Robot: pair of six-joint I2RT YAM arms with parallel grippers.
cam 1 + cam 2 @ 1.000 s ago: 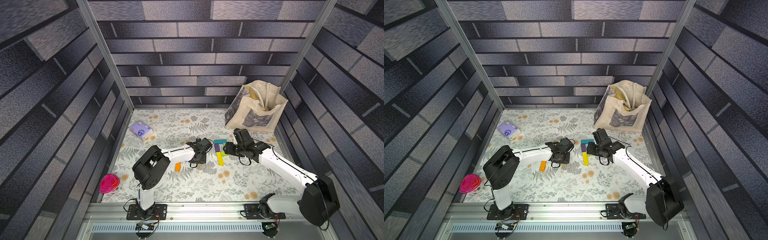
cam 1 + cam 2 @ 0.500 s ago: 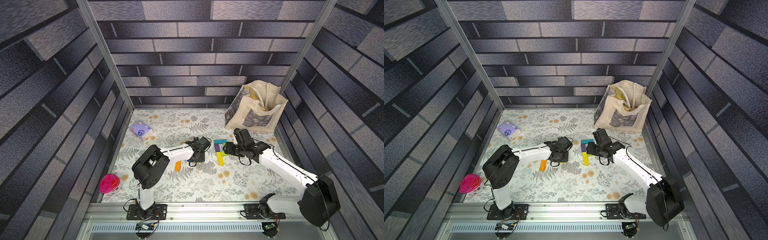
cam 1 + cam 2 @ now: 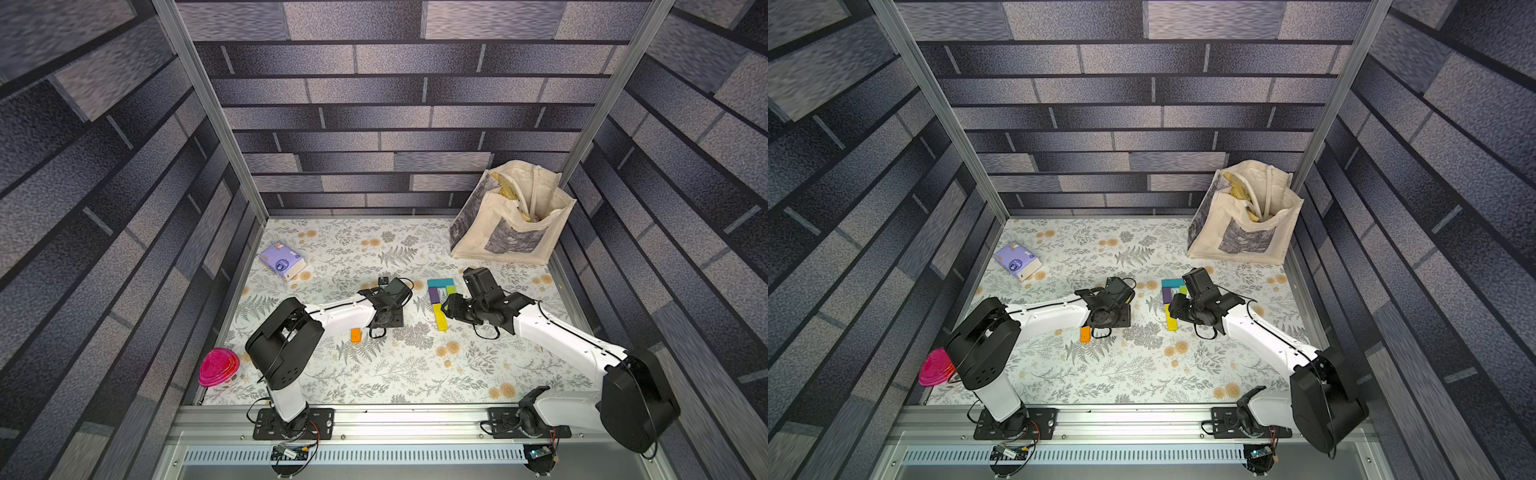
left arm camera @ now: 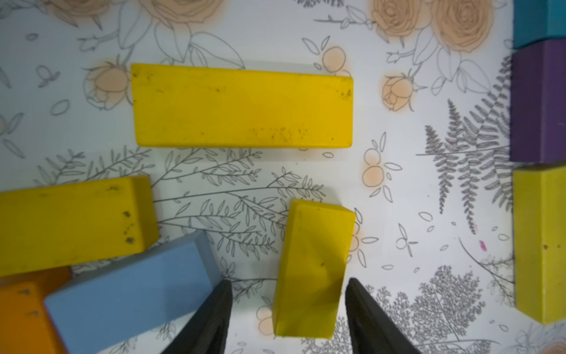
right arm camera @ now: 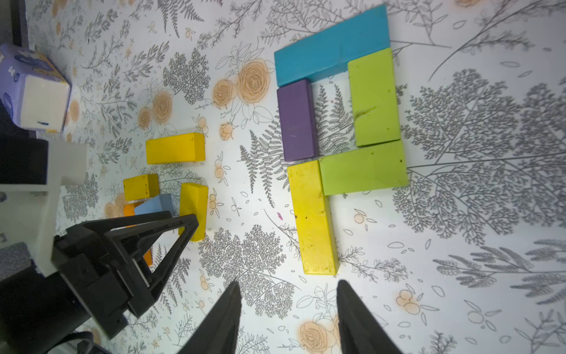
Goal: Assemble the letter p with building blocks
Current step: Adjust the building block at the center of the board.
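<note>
both arms extended low, converging at centre; left tool (image 4: 288, 281) jaws parted, right tool (image 5: 288, 282) jaws parted.

**Five blocks joined, five loose**

The purple block (image 5: 296, 120) lies flat, one end touching a long teal block (image 5: 332, 46) and the other a long yellow block (image 5: 315, 217). Across a bare gap from it, a lime green block (image 5: 374, 98) and a second lime green block (image 5: 364, 168) close the loop. Well apart from the purple block lie three loose yellow blocks (image 5: 175, 148) (image 5: 141, 187) (image 5: 193, 211) and a light blue block (image 5: 154, 204) overlapping an orange block (image 5: 130, 210).
</note>
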